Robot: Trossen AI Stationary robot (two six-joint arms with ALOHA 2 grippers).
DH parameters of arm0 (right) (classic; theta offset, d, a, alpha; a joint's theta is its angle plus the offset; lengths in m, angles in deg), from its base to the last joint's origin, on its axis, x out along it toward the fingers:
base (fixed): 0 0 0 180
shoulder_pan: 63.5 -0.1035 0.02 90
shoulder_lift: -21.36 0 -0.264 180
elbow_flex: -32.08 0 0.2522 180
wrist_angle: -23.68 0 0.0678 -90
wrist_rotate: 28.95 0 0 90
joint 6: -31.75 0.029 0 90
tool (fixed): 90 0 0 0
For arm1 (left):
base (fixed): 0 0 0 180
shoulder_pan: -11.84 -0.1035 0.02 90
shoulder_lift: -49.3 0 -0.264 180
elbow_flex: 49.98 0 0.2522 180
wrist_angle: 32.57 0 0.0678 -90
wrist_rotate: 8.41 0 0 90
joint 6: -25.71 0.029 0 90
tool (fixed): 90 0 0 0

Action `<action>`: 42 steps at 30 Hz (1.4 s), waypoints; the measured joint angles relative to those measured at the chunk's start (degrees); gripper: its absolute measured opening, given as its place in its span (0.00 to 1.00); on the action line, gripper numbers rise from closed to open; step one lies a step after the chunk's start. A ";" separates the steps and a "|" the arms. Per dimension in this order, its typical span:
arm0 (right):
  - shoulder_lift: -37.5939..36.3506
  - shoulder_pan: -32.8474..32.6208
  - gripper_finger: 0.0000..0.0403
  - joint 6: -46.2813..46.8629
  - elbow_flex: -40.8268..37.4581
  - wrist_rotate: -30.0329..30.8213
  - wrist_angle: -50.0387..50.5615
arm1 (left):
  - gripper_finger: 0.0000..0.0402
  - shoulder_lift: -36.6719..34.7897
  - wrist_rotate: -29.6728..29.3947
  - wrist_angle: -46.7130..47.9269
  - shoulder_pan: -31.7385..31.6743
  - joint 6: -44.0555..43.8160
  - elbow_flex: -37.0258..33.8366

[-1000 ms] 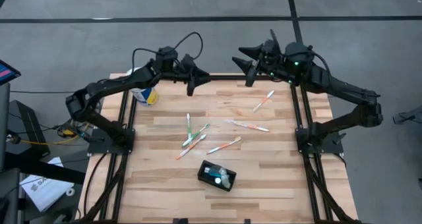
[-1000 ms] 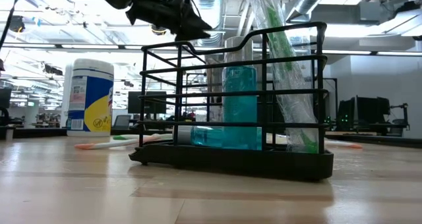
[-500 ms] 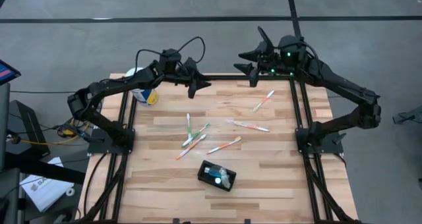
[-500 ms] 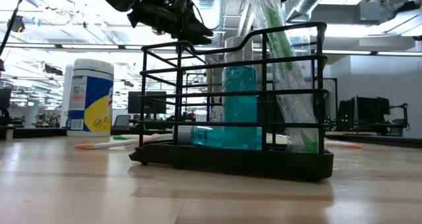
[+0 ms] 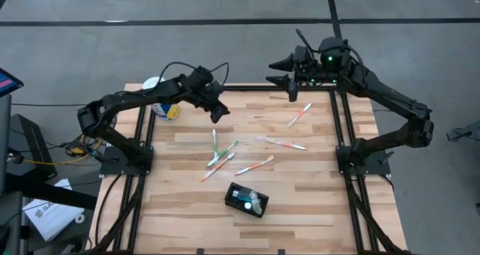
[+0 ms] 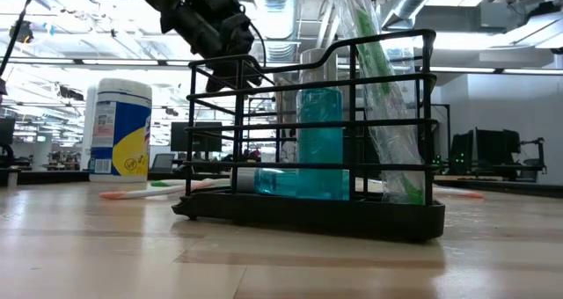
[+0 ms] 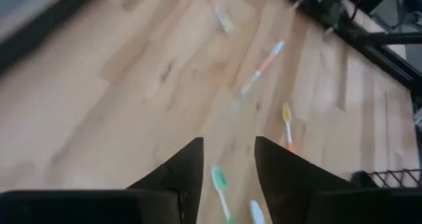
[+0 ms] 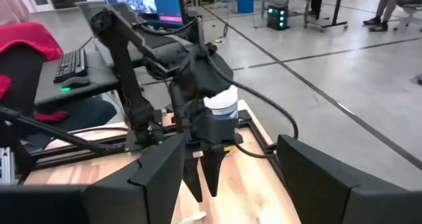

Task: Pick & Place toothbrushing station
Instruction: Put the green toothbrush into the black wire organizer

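Note:
The toothbrushing station (image 5: 247, 200), a black wire holder with a teal bottle and a clear bagged item in it, stands on its base near the table's front; it fills the low view (image 6: 308, 132). Several toothbrushes (image 5: 217, 156) lie flat at mid-table. My left gripper (image 5: 218, 112) hangs open above the table's far-left part, tipped down, with nothing between its fingers (image 7: 227, 155); a green toothbrush (image 7: 221, 184) lies below it. My right gripper (image 5: 280, 71) stands open and high over the far edge, holding nothing (image 8: 231, 168).
A white-lidded canister (image 5: 163, 105) with a blue-yellow label stands at the far-left corner (image 6: 119, 127), close behind my left arm. Black frame rails (image 5: 341, 135) run along the table's left and right sides. Bare wood lies around the station near the front edge.
My left gripper has tipped from nearly level to slanting downward and has sunk toward the table, coming a little toward the toothbrushes at mid-table. My right hand has turned slightly above the far edge. The station and toothbrushes have stayed put.

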 joint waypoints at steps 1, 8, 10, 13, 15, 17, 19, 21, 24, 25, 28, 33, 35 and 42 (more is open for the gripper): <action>0.00 0.00 0.58 -0.14 0.00 -0.02 0.27 | 0.32 0.50 -0.22 1.42 0.48 -1.24 0.03; 0.00 0.03 0.58 -0.68 0.00 -2.93 0.59 | 0.32 5.37 -3.39 5.93 6.74 -2.89 -0.01; 0.00 -0.02 0.58 -0.92 0.00 -3.39 1.02 | 0.32 6.87 -3.46 5.75 7.75 -4.56 -0.01; 0.00 -0.04 0.58 -0.94 0.00 -5.07 1.09 | 0.32 8.92 -5.22 5.73 8.94 -6.36 -0.01; 0.00 -0.02 0.58 -0.96 0.00 -5.89 1.09 | 0.31 10.10 -6.55 5.15 9.58 -6.52 -0.01; 0.00 -0.11 0.58 -0.96 0.00 -5.99 1.09 | 0.30 11.09 -6.54 4.45 9.63 -7.31 -0.01; 0.00 -0.22 0.58 -0.96 0.00 -6.14 1.09 | 0.30 11.74 -6.45 3.92 9.62 -8.43 -0.01; 0.00 -0.22 0.58 -0.94 0.00 -6.34 1.09 | 0.30 12.35 -6.47 4.03 9.59 -9.39 -0.01; 0.00 -0.22 0.58 -0.94 0.00 -7.39 1.07 | 0.30 12.97 -6.40 4.04 9.55 -10.31 -0.01; 0.00 -0.22 0.58 -0.94 0.00 -7.42 1.07 | 0.31 13.20 -6.34 4.06 9.55 -11.67 -0.01; 0.00 -0.22 0.58 -1.03 0.00 -7.61 1.07 | 0.31 14.32 -6.30 4.13 9.88 -15.58 -0.01; 0.00 -0.17 0.58 -1.48 0.00 -9.10 1.01 | 0.31 16.64 -6.29 2.32 11.59 -18.72 -0.01; 0.00 -0.17 0.58 -2.17 0.00 -10.03 1.01 | 0.31 17.05 -5.99 0.42 12.40 -20.08 -0.01; 0.02 -0.17 0.54 -2.48 0.00 -11.55 0.87 | 0.31 17.93 -8.90 -1.68 14.01 -24.59 -0.01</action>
